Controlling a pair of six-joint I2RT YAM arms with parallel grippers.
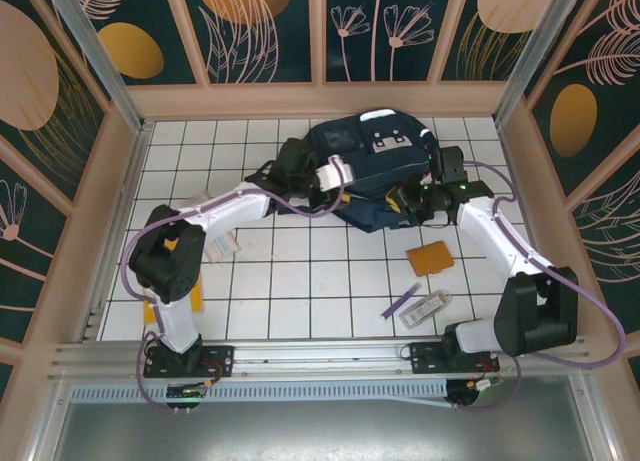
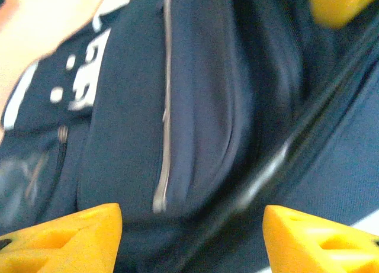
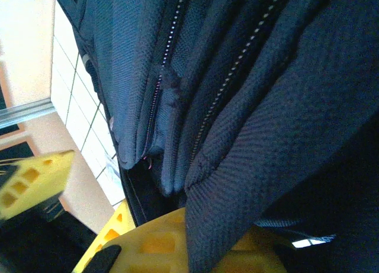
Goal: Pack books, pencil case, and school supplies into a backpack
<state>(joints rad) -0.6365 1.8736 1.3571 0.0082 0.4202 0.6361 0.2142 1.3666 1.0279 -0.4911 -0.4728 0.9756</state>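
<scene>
Nearest on the white tiled table (image 1: 290,281) lie a clear pack (image 1: 432,304) and purple pen (image 1: 402,302), with the orange book (image 1: 430,256) just beyond. Farther back, near the leaf-patterned wall (image 1: 270,31), sits the backpack (image 1: 375,166). The left gripper (image 2: 189,237) is spread beside it. The right gripper (image 3: 177,240) pinches its zippered fabric.

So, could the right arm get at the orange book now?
Probably yes, but not at once. The orange book lies uncovered on the table close to its forearm. The right pincer, however, seems shut on the backpack fabric and must let go first.
</scene>
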